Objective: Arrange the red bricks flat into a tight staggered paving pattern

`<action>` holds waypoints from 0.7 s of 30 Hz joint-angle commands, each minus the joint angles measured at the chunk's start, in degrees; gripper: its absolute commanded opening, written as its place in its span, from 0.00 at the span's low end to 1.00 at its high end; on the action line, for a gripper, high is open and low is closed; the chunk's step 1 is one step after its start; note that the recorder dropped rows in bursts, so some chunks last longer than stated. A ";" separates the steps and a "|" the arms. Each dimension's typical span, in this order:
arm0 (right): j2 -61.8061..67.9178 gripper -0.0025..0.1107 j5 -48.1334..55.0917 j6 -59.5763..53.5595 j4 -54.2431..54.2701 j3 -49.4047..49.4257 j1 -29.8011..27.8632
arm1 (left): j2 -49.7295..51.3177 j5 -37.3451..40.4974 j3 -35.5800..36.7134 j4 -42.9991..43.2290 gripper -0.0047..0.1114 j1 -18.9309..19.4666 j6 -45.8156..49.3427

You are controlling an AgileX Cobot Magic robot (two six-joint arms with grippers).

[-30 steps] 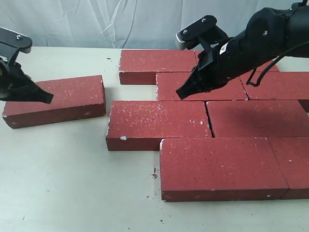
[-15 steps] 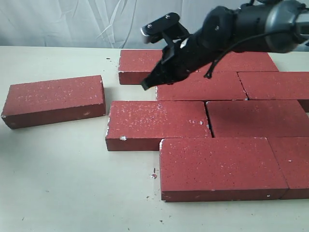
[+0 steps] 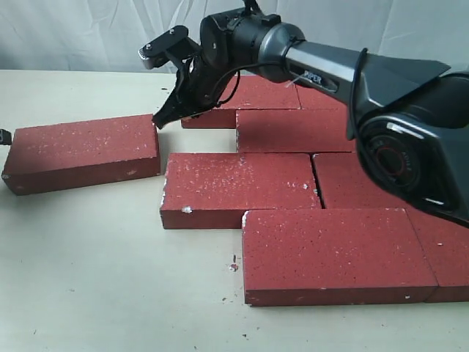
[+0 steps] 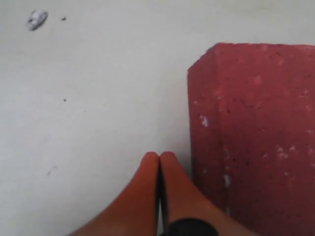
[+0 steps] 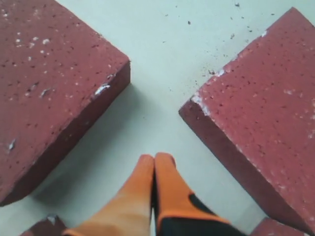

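Observation:
One loose red brick [image 3: 84, 150] lies flat and askew at the left, apart from the others. Several red bricks lie flat in staggered rows at the right, among them a back brick [image 3: 245, 95] and a front-left brick [image 3: 238, 183]. My right gripper [image 3: 157, 121] reaches across, shut and empty, its tip low over the gap by the loose brick's far right corner. In the right wrist view its shut fingertips [image 5: 155, 160] point at bare table between two bricks [image 5: 49, 83] [image 5: 266, 103]. My left gripper [image 4: 159, 157] is shut and empty beside the loose brick's end [image 4: 256, 132].
The pale table [image 3: 95, 279] stretches wide at the front left. A white curtain [image 3: 88, 33] hangs behind. The right arm's black forearm reaches over the paved rows at the right. A small dark speck [image 3: 234, 265] lies near the front brick.
My right gripper has swept left from over the second row to the gap by the loose brick. The left gripper has pulled back to the left edge of the view.

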 commanded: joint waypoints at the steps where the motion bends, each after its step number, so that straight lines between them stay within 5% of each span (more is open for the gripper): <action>1: 3.79 0.01 0.25 0.47 4.24 -3.77 0.11 | 0.24 0.52 -0.31 -6.35 0.04 0.16 5.88; 12: 5.88 0.01 -2.51 0.47 6.57 -3.87 2.65 | 4.26 3.50 -2.55 -7.92 0.04 -0.07 5.88; 21: 5.88 0.01 -1.76 0.47 6.84 -3.87 2.93 | 4.66 2.93 -2.67 -13.52 0.04 -5.30 13.02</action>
